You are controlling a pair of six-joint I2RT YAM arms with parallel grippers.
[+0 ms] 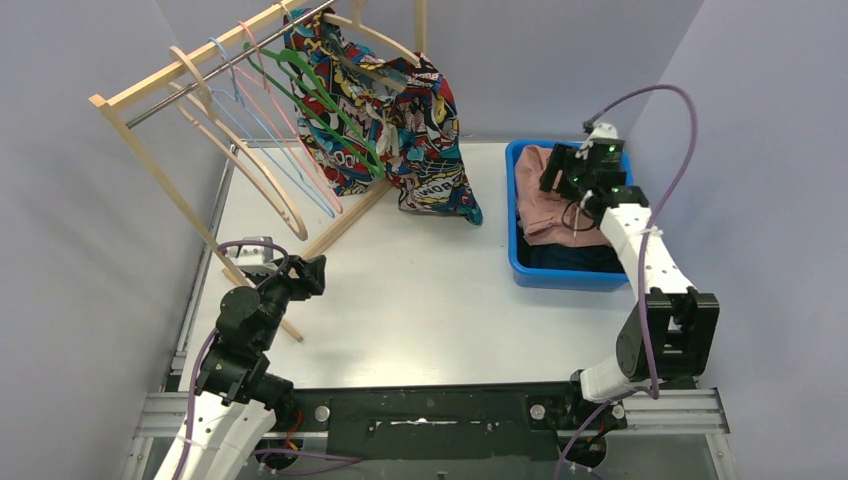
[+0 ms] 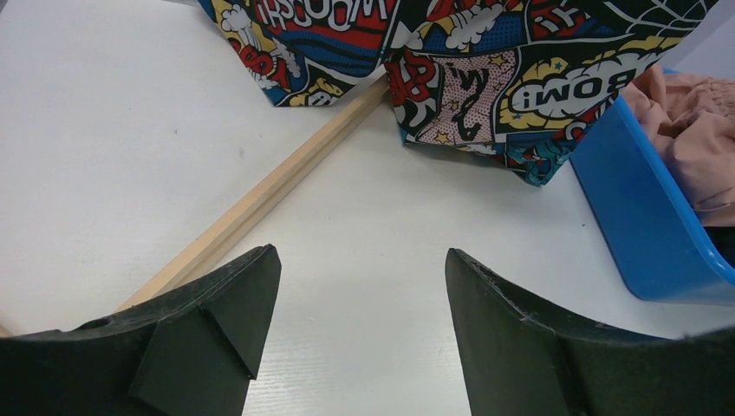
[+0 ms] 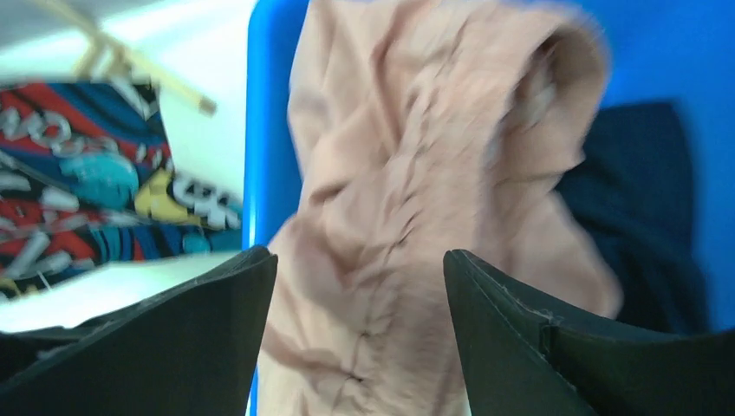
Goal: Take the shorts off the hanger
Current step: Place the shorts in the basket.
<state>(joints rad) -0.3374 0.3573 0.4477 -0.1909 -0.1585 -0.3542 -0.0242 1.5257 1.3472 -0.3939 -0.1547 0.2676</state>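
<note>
**Readable text: comic lettering on the shorts**

Left wrist view: the comic-print shorts [image 2: 485, 78] carry sound-effect words, all seen upside down.
- "BOM!" in pale letters with dark outlines, on a burst edged in yellow, near the lower right of the fabric.
- "WOOSH" in pale letters on red, at the top edge of the view and partly cropped.

Top view: the same garment shows "OO" and a fragment beginning "WO". The rest is lost in folds.

Right wrist view: the print is too blurred to read.
</note>
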